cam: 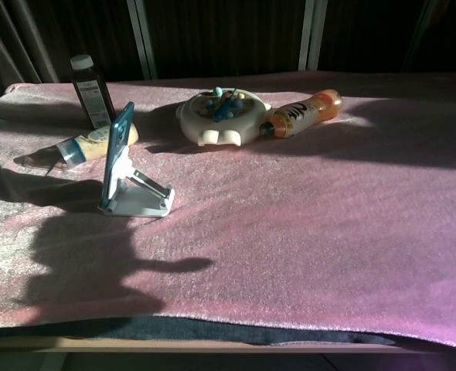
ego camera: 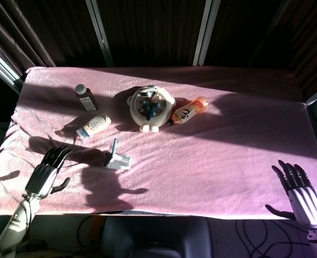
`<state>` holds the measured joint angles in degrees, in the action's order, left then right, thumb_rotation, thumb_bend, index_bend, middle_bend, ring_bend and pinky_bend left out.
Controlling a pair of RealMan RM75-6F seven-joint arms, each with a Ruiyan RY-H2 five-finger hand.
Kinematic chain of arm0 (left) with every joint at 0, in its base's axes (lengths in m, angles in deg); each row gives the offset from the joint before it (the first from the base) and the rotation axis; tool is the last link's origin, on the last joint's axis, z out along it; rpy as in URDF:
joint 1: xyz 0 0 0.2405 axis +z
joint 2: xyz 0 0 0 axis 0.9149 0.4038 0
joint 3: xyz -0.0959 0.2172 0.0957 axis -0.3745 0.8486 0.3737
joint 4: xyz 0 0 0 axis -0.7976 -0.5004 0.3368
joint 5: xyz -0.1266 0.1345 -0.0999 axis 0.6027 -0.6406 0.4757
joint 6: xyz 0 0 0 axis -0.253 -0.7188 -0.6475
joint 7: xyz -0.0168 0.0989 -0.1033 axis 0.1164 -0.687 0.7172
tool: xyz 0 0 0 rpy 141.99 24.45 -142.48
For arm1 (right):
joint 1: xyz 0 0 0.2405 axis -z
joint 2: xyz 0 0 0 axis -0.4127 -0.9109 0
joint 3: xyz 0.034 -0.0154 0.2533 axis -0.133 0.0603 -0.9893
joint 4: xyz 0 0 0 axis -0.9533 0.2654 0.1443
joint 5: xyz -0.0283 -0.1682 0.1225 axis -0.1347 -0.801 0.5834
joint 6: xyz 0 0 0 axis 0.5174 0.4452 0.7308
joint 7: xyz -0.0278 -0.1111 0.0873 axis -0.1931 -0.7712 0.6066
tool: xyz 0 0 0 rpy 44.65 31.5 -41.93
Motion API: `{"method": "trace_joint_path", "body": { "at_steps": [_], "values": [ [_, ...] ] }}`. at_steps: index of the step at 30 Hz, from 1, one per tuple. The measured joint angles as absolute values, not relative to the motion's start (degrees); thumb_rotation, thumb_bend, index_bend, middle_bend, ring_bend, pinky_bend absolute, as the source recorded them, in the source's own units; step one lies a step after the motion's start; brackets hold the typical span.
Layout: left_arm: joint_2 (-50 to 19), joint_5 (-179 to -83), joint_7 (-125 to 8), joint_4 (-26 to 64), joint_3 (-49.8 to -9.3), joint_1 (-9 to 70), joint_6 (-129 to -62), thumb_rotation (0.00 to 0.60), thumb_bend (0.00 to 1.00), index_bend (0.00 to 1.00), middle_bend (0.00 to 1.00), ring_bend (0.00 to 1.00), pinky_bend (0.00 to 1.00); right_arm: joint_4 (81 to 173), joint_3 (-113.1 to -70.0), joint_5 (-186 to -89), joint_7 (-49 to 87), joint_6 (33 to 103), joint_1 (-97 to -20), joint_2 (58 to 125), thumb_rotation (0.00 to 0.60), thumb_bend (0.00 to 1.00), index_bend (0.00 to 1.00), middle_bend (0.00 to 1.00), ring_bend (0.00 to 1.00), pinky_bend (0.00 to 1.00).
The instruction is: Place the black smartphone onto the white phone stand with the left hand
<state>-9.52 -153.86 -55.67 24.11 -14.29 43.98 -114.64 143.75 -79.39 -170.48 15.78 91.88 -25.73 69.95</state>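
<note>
Black smartphone [cam: 119, 144] propped on white phone stand [cam: 137, 198] — left hand [ego camera: 44, 173] apart, fingers spread

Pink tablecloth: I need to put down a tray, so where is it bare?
The right half of the pink tablecloth, from the orange bottle to the right hand, is bare. The near strip before the phone stand is free too. The back left is crowded: dark bottle, lying bottle, round toy.

orange bottle [cam: 303, 113] | label print, possibly lettering | unreadable
</note>
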Motion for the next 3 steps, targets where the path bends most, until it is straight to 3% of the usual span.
{"method": "trace_joint_path", "body": {
  "at_steps": [3],
  "values": [
    [-7.0, -150.5, -67.1, 33.1, -15.0, 48.6, -117.5, 0.600, 0.33, 0.00, 0.00, 0.00, 0.00, 143.8, -79.4, -170.7, 15.7, 92.0, -25.8, 70.1, 0.600, 0.21, 0.00, 0.00, 0.00, 0.00]
  ]
}}
